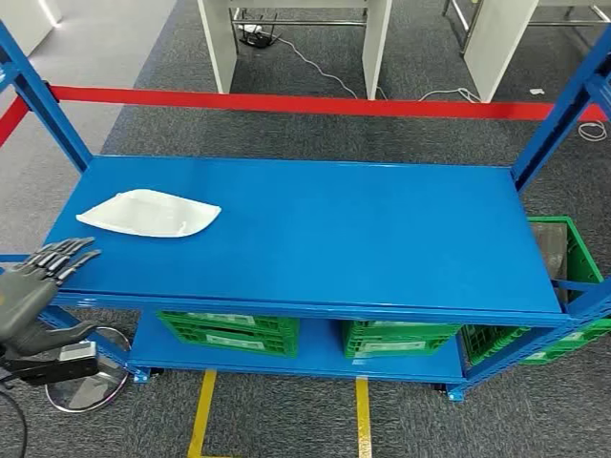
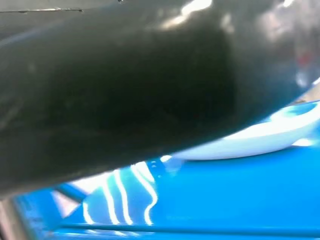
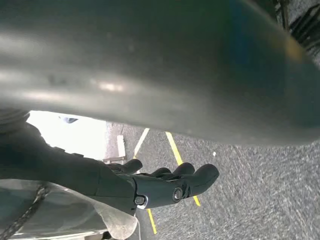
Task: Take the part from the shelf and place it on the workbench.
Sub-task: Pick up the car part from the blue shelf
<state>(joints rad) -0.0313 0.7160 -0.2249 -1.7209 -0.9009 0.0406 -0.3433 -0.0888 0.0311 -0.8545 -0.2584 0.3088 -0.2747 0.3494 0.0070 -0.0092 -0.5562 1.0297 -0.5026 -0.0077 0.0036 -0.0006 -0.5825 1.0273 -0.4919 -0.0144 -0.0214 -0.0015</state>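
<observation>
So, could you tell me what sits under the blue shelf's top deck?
Green crates sit on the lower deck beneath the top deck; their contents are covered by it.

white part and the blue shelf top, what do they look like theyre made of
White part: looks like moulded plastic or a thin painted panel; it is flat and leaf-shaped with a raised rim and a smooth, slightly glossy skin. The exact material stays open.

Blue shelf top: probably painted or powder-coated sheet metal; the even blue surface gives soft streaky reflections, and its front edge is folded down over the blue frame.
</observation>
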